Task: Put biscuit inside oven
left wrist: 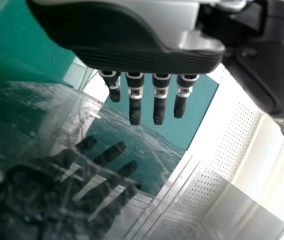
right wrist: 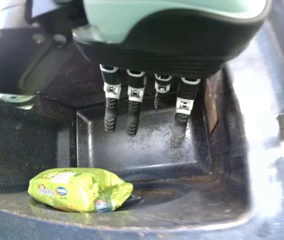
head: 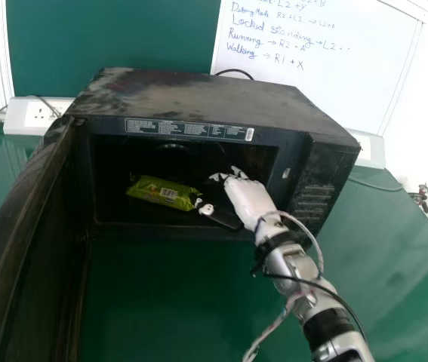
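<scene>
Inside the dim oven (head: 191,94), biscuit packet (head: 157,191), tip partly hidden by straight-fingered right hand (head: 250,199), left hand (left wrist: 136,57) cropped, likewise straight-fingered

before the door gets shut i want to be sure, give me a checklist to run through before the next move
1. Shiny green biscuit packet inside the black box-shaped oven: ok, lying on its floor.
2. Packet released: ok, the white-and-black right hand has straight fingers and grips nothing.
3. Right thumb off the packet: cannot tell, they look very close.
4. Right hand out of the oven: not ok, it reaches into the opening.
5. Dark hinged door open for withdrawal: ok, swung to the left side.
</scene>
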You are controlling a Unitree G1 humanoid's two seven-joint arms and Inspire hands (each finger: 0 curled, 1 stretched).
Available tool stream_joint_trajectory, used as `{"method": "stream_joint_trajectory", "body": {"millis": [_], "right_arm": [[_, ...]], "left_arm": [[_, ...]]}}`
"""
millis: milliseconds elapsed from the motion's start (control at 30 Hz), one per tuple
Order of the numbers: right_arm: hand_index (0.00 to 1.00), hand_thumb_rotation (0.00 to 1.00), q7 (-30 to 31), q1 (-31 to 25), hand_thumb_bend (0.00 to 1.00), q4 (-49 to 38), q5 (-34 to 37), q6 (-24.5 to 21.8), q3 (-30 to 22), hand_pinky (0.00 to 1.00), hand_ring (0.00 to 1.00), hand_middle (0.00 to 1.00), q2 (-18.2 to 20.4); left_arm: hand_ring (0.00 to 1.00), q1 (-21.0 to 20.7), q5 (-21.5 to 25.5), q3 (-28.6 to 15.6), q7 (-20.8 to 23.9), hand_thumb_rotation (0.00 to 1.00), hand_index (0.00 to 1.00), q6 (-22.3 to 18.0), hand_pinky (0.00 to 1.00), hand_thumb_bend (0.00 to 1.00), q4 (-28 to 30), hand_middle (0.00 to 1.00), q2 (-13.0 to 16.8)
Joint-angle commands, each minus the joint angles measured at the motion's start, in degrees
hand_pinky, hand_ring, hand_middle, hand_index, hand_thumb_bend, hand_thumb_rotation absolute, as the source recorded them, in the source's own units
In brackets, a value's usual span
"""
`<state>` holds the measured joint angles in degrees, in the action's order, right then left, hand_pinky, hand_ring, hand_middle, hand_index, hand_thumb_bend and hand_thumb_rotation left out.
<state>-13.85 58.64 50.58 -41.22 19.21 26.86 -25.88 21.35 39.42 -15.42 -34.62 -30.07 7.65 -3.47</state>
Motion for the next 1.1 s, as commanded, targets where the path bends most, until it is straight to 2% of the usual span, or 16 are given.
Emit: {"method": "stream_joint_trajectory", "body": {"millis": [0, 67, 167, 267, 400, 533, 667, 800, 900, 1067], "right_arm": [[0.77, 0.78, 0.0, -2.4, 0.83, -2.6, 0.1, 0.1, -1.2, 0.63, 0.74, 0.78, -1.9], [0.76, 0.77, 0.2, -4.2, 0.85, -5.1, 0.5, 0.0, -2.1, 0.62, 0.73, 0.78, -2.9], [0.76, 0.67, 1.6, -7.4, 0.76, -9.7, 1.6, -0.1, -4.0, 0.58, 0.73, 0.77, -4.6], [0.76, 0.62, 3.4, -10.9, 0.78, -14.6, 2.7, -0.2, -6.2, 0.59, 0.73, 0.76, -6.0], [0.76, 0.65, 5.4, -15.1, 0.80, -20.8, 2.9, -0.7, -8.5, 0.60, 0.74, 0.77, -7.9], [0.76, 0.61, 6.9, -19.1, 0.79, -26.2, 3.5, -1.4, -11.0, 0.61, 0.74, 0.78, -9.3], [0.77, 0.62, 7.7, -22.8, 0.79, -30.9, 3.0, -2.4, -13.3, 0.61, 0.75, 0.78, -10.8], [0.78, 0.68, 8.8, -26.7, 0.78, -34.5, 4.3, -2.8, -16.3, 0.64, 0.77, 0.79, -12.4], [0.78, 0.62, 9.2, -29.5, 0.77, -36.2, 5.3, -2.3, -18.5, 0.66, 0.77, 0.80, -13.2], [0.78, 0.63, 10.4, -33.2, 0.78, -39.5, 5.4, -3.2, -21.0, 0.68, 0.78, 0.81, -14.4]], "left_arm": [[0.89, 0.2, 0.0, -0.7, -0.1, 0.49, 0.96, -0.1, 0.82, 1.00, -0.5, 0.93, 0.4], [0.89, 0.0, 0.0, -0.7, -0.2, 0.49, 0.97, -0.2, 0.82, 1.00, -0.7, 0.93, 0.4], [0.89, -0.4, 0.2, -0.9, -0.7, 0.49, 0.97, -0.5, 0.82, 1.00, -1.3, 0.93, 0.6], [0.89, -0.5, 0.3, -1.0, -0.5, 0.50, 0.97, -0.1, 0.82, 1.00, -1.2, 0.93, 0.7], [0.89, -0.5, 0.3, -1.0, -0.3, 0.49, 0.97, 0.3, 0.82, 1.00, -0.9, 0.93, 0.8], [0.89, -0.7, 0.1, -1.1, -0.2, 0.49, 0.97, 0.3, 0.82, 1.00, -0.9, 0.93, 0.9], [0.89, -1.0, 0.3, -1.1, -0.3, 0.49, 0.97, 0.4, 0.82, 1.00, -1.1, 0.93, 0.9], [0.89, -1.2, 0.3, -1.2, -0.6, 0.49, 0.97, 0.5, 0.82, 1.00, -1.3, 0.93, 1.1], [0.89, -1.4, 0.9, -1.3, -1.1, 0.49, 0.97, 0.7, 0.82, 1.00, -1.5, 0.93, 1.3], [0.90, -2.1, 1.2, -1.8, -1.9, 0.49, 0.97, 0.7, 0.83, 1.00, -2.1, 0.94, 1.7]]}}
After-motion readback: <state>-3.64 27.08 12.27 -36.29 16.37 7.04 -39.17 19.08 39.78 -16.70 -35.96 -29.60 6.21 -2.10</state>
